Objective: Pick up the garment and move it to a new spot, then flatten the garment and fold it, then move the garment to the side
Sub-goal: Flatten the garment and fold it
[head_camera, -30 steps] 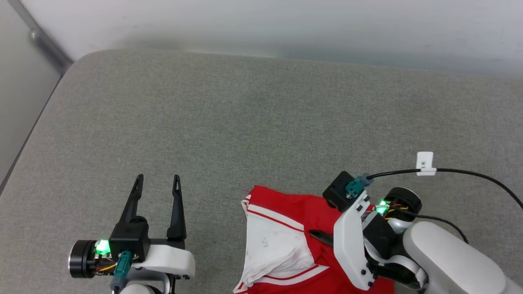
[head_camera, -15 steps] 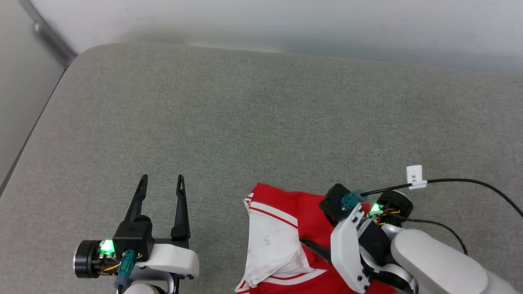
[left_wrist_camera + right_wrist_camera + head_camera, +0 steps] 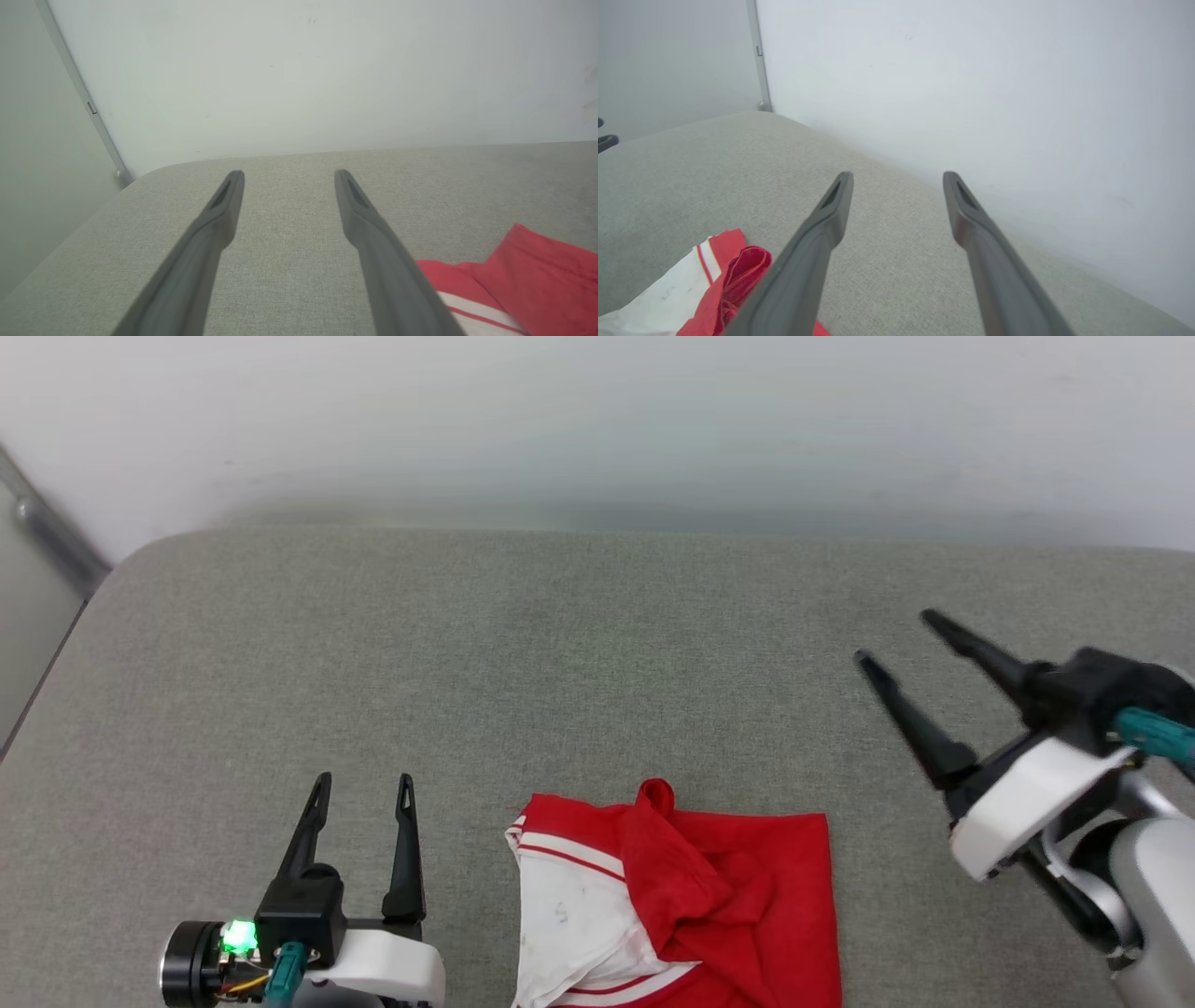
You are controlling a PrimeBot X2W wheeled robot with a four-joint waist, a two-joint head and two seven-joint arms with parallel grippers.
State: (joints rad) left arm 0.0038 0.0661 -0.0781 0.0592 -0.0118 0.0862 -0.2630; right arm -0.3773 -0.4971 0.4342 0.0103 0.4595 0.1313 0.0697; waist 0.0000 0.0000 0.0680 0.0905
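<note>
Red garment lies bunched on the grey padded surface, between the grippers, apart from both. Both stand wide, holding nothing. Its white, stripe-trimmed part faces left, with red folds heaped on the right

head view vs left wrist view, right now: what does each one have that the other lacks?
Head view: the right gripper, open, off to the right of the garment and apart from it, plus the garment's full crumpled width. Left wrist view: a taller stretch of white wall. Both: the open left gripper, the garment's white-trimmed edge and the grey padded surface.
</note>
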